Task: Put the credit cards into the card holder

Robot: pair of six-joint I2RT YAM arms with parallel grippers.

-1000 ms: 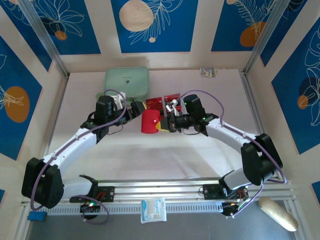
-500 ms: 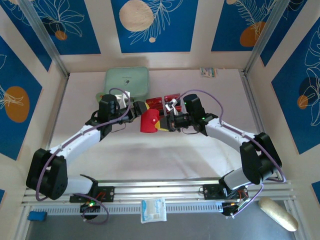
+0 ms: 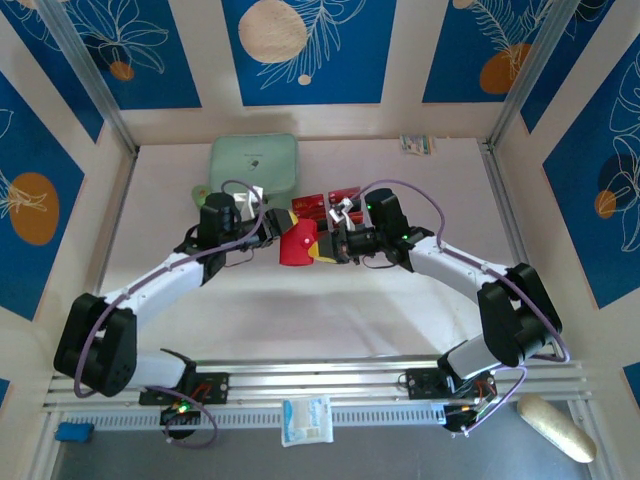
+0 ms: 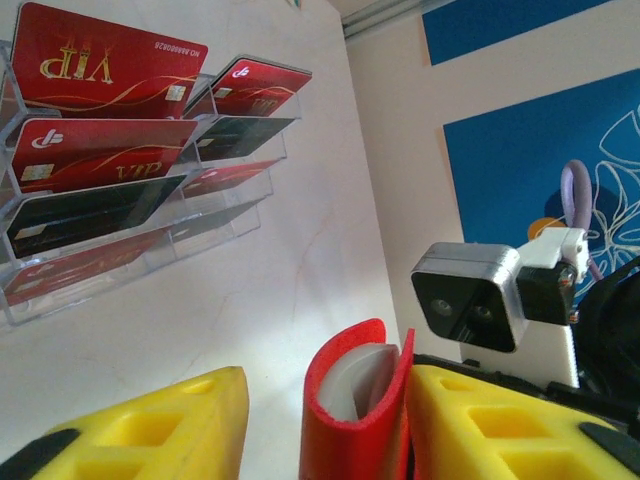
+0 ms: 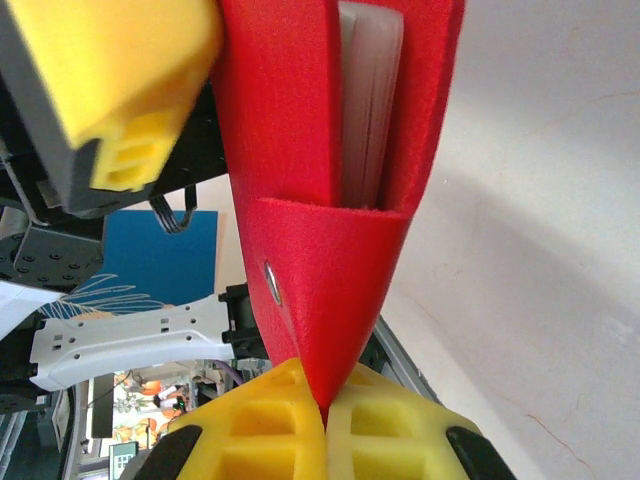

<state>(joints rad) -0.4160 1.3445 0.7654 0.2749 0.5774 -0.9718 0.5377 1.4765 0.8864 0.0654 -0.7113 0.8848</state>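
The card holder (image 3: 297,245) is held upright between the two arms. Its flap is pinched by the tightly closed right gripper (image 5: 325,405). The left gripper (image 4: 325,400) is placed around its folded edge with jaws apart, one finger touching. The credit cards (image 4: 105,65) are kept in a clear rack (image 4: 240,215) on the surface (image 3: 400,300) behind.

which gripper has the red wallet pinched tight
The right gripper: its fingers meet on the flap tip of the card holder. The left gripper only straddles it, a gap beside one finger.
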